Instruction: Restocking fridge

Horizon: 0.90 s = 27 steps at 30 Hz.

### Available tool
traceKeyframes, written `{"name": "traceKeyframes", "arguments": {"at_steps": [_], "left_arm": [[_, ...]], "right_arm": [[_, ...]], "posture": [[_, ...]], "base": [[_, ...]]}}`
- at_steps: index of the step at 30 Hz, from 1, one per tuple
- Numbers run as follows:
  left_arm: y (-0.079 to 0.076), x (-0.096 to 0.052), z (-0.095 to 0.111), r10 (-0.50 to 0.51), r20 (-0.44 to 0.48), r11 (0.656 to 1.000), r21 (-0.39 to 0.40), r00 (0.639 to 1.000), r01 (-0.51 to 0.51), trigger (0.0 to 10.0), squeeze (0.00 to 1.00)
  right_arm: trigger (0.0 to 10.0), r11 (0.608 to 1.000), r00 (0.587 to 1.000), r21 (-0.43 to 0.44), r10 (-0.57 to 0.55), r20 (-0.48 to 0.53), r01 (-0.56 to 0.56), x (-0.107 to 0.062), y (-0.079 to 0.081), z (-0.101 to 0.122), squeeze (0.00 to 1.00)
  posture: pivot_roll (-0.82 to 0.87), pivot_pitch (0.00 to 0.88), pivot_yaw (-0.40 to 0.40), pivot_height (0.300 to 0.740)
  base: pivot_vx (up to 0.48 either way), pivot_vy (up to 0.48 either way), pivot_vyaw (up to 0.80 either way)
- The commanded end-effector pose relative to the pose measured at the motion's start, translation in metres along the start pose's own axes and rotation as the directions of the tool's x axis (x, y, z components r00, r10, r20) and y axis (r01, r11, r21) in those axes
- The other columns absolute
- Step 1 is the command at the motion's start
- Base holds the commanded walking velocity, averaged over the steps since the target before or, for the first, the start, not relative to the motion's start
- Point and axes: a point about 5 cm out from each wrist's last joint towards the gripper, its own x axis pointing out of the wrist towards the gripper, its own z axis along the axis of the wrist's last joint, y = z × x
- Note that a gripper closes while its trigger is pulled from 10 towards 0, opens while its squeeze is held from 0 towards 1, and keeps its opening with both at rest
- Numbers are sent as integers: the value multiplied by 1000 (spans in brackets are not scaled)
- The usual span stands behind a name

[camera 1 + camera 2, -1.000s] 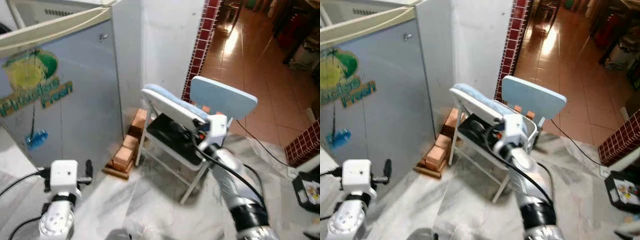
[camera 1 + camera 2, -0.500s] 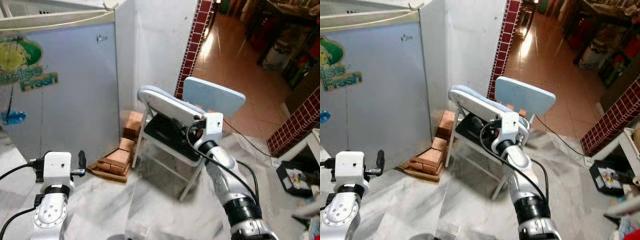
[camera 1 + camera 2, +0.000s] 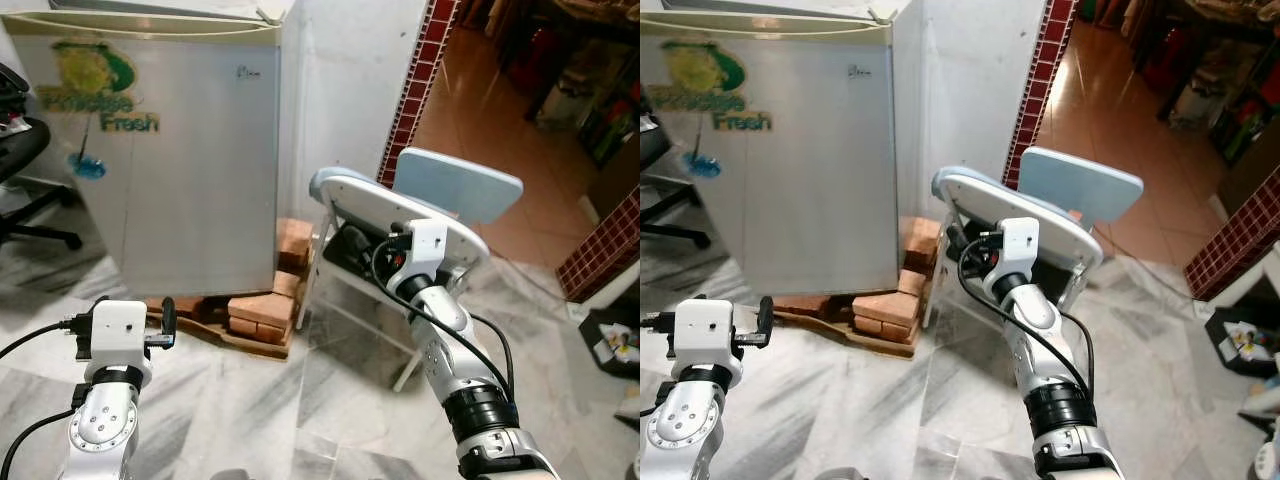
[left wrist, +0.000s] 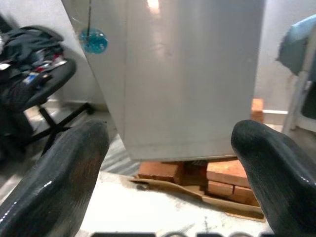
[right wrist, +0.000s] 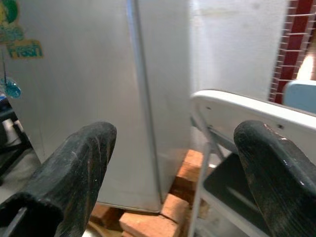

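Observation:
The silver fridge (image 3: 170,150) stands shut, with a green and yellow "Fresh" sticker on its door, resting on red bricks (image 3: 262,310). My right gripper (image 5: 173,173) is raised in front of a folded light-blue chair (image 3: 455,190), to the right of the fridge; its fingers (image 5: 74,168) are spread wide and open, with nothing between them. My left gripper (image 4: 168,163) is held low at the front left, pointing at the fridge's lower door, open and holding nothing. In the left eye view its black finger (image 3: 168,320) sticks out beside the white wrist housing.
A black office chair (image 3: 20,150) piled with clothes stands left of the fridge. A red-tiled pillar (image 3: 415,90) rises behind the folding chair, with an orange-tiled room beyond. A black box (image 3: 612,345) lies on the marble floor at the right.
The whole picture has shifted, so the camera has moved: the fridge front now shows fully and the office chair has come into view. Both arms keep about the same pose.

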Motion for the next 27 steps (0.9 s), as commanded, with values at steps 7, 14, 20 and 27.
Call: {"name": "traceKeyframes", "arguments": {"at_steps": [7, 14, 20, 27], "left_arm": [[-2, 5, 5, -25, 34, 1000, 7, 999, 24, 10000, 0], [-2, 12, 12, -34, 57, 999, -4, 998, 34, 10000, 0], [-4, 11, 7, -43, 27, 999, -3, 999, 43, 10000, 0], [-5, 7, 5, -50, 26, 999, 1, 998, 50, 10000, 0]], "right_arm": [[10000, 1000, 1000, -11, -27, -1, 27, -2, -5, -2, 0], [10000, 999, 1000, -20, -24, 4, 25, 0, -3, -2, 0], [10000, 999, 1000, -21, -25, -2, 25, -1, -3, -4, 0], [10000, 1000, 1000, -13, -29, -13, 28, -4, -1, -9, 0]], "posture": [[87, 0, -43, 740], [82, 0, -34, 740], [83, 0, -33, 740], [92, 0, -33, 740]], "base": [[0, 480, -302], [0, 480, -536], [0, 480, -550], [0, 480, -504]]}}
